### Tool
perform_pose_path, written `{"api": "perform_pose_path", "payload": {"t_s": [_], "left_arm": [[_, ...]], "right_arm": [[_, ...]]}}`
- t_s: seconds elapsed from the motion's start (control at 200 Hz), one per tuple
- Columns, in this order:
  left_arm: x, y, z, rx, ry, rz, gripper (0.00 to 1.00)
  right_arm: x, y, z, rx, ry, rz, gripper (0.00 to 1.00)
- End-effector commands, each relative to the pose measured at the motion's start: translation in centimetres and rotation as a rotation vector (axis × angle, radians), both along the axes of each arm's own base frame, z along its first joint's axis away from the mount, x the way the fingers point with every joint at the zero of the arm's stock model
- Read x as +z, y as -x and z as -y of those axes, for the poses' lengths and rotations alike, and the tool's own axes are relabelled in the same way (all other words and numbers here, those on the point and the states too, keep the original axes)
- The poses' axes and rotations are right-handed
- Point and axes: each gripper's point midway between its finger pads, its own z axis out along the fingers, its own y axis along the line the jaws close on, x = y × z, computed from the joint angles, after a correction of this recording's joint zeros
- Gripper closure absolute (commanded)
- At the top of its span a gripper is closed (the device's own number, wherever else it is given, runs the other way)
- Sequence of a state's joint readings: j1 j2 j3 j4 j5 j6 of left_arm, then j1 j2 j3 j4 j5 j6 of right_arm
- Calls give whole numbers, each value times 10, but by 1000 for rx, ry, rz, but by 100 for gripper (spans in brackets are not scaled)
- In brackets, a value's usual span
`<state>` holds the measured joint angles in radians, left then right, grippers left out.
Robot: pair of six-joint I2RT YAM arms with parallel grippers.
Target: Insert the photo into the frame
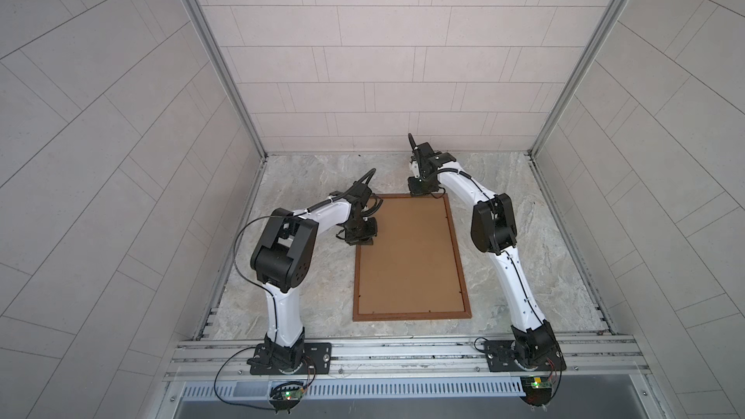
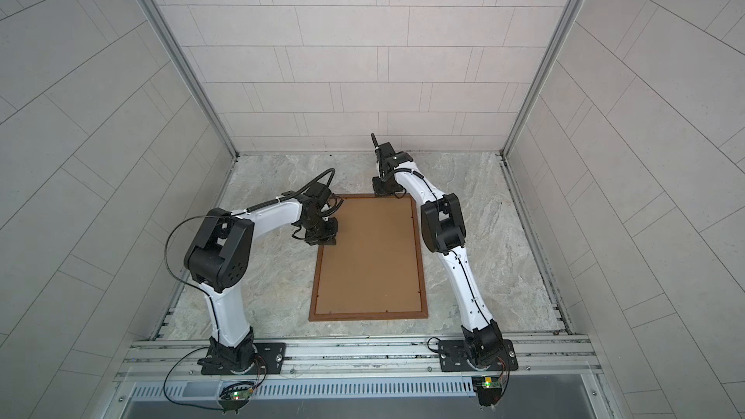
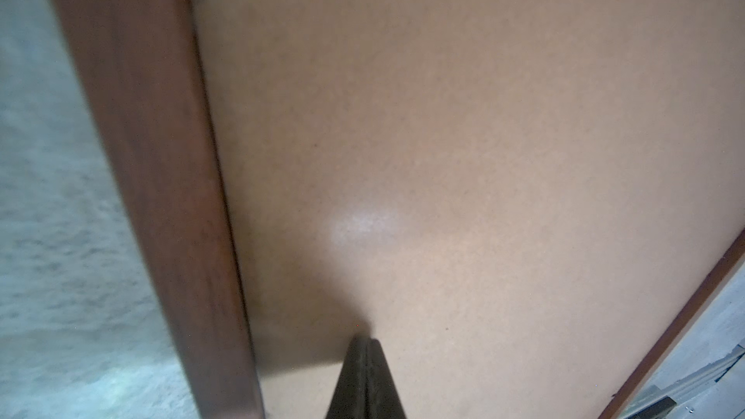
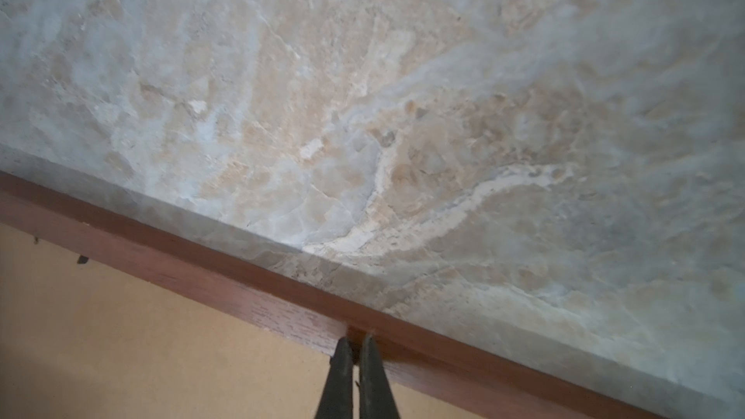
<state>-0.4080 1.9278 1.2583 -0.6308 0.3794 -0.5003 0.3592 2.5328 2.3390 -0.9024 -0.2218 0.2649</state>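
On the table: frame holds brown board | left hand, right hand both closed, empty

One frame, one brown backing board, one tabletop, two grippers, left gripper, right gripper

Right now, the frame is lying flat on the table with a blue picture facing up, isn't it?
Not quite. The frame does lie flat on the table, but a plain brown backing board faces up, not a blue picture. Both top views show it.
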Motion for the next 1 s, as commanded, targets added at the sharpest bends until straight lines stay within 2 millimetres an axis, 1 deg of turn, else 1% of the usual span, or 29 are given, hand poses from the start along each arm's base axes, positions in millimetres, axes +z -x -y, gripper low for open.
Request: {"api": "perform_pose_path", "payload": {"t_s": [0.0, 0.255, 0.415, 0.55, 0.731, 0.801, 0.856, 0.991], "left_arm": [[-34, 14, -10, -11, -67, -66, 100], [-35, 15, -10, -11, -66, -72, 100], [-36, 16, -9, -12, -63, -71, 100], [-35, 16, -9, -12, -61, -71, 100], [-35, 16, -9, -12, -59, -69, 100], [-35, 15, -9, -13, -59, -66, 100], [-35, 15, -8, -13, -58, -68, 100], [-35, 15, -7, -13, -51, -69, 100]], "right_arm": [[-8, 8, 2, 19, 27, -33, 100], [-15, 18, -6, 29, 34, -67, 100], [-16, 22, -10, 36, 41, -75, 100], [-19, 24, -8, 43, 60, -79, 100], [-26, 27, 3, 40, 106, -98, 100], [-19, 26, 4, 31, 90, -100, 100], [-10, 22, 4, 35, 84, -76, 100], [16, 10, -4, 56, 46, -2, 100]]}}
